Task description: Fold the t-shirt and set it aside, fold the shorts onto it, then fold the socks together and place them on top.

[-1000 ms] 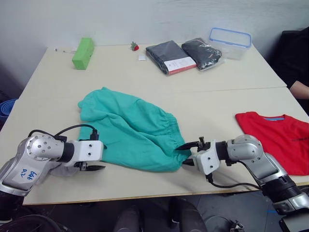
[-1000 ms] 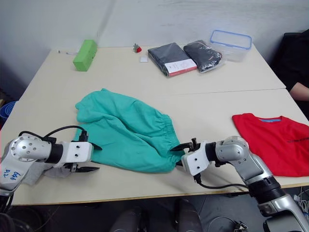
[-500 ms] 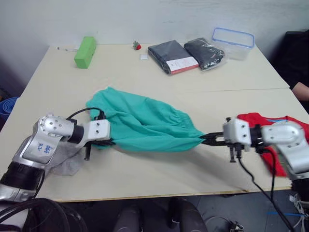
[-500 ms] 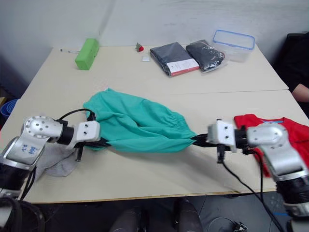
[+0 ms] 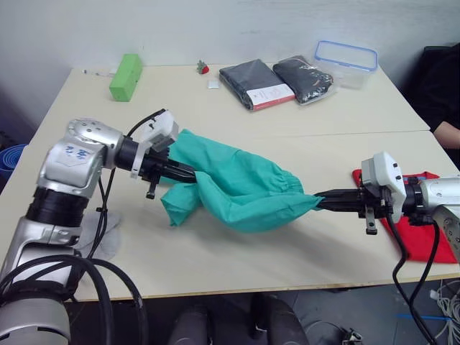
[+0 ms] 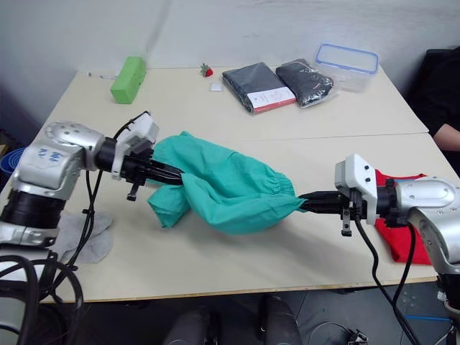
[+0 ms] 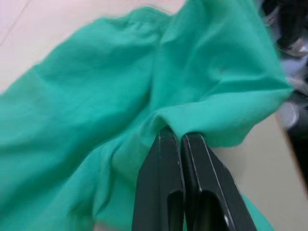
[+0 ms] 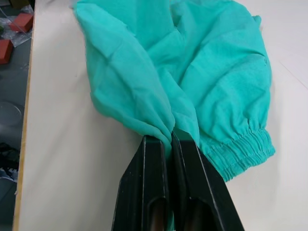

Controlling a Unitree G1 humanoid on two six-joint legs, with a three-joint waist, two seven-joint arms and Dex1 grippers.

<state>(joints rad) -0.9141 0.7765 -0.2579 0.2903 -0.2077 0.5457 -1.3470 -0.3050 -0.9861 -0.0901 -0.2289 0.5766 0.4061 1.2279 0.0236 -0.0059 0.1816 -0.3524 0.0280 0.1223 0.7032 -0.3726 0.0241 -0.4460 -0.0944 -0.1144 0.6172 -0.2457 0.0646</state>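
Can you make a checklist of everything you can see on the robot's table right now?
Surface: beige table, two tops pushed together.
Job's things: teal shorts stretched between both claws, lifted partly off the table; red t-shirt at the right edge, partly behind the right arm; grey socks near the left front edge.
Clutter: green block, two packaged dark garments, clear box with blue rim, small red thing, all along the far side.
Grippers: left claw shut on the shorts; right claw shut on the shorts.
Cables: black cables looping along both arms.
Surroundings: white wall behind; a person's arm at the right edge.
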